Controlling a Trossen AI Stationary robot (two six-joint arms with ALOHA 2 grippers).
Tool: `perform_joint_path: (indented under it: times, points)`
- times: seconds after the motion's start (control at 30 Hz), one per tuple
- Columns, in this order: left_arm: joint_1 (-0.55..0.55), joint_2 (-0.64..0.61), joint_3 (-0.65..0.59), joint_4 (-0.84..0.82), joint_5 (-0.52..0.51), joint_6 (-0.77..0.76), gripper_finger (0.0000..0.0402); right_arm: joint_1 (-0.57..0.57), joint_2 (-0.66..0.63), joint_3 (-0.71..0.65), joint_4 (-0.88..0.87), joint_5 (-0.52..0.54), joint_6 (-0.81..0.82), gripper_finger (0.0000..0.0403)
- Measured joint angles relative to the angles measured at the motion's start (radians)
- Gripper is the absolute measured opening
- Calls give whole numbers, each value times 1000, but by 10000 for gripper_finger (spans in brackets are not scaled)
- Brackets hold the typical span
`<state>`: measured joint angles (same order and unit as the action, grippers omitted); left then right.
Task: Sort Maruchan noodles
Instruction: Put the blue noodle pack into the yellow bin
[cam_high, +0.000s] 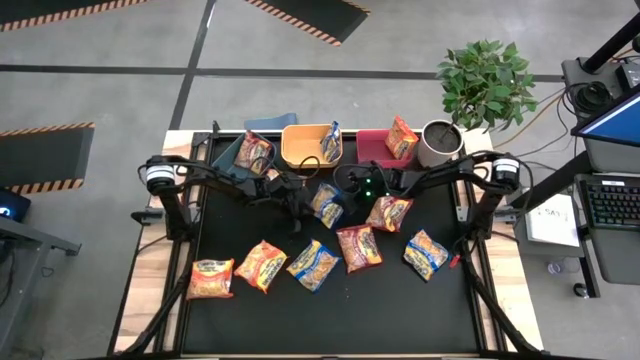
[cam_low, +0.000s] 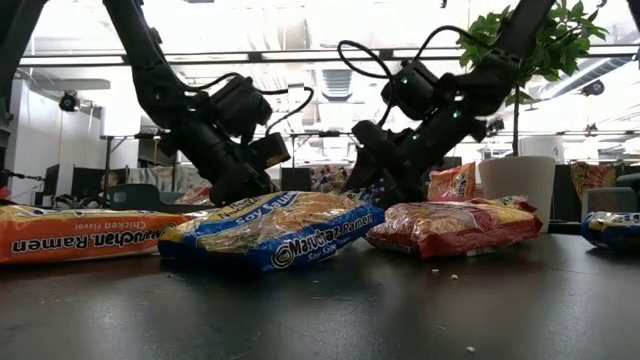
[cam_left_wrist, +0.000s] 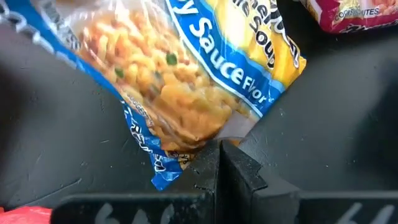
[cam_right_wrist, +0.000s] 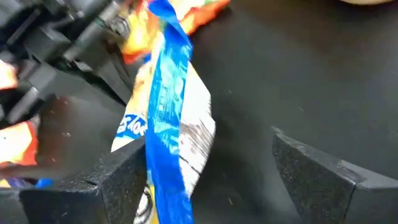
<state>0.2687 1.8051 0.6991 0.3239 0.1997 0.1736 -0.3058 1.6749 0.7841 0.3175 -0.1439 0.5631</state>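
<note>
While the left gripper (cam_left_wrist: 221, 163) pinches its corner, the blue-trimmed packet (cam_high: 327, 203) lies diagonally; right gripper (cam_right_wrist: 217, 180) spread.

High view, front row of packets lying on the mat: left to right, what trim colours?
Orange-trim packet → orange-trim packet → blue-trim packet → red packet → blue-trim packet, all flat on the black mat.
</note>
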Motion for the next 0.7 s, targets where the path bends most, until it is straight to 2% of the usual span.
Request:
perform_joint_path:
  times: [0.17,0.7]
  points:
    - [0,0,0,0,-1,3,0,0,42,0,89,-48,19,308]
    - [0,1,-1,13,-7,4,0,4,40,4,103,-47,26,287]
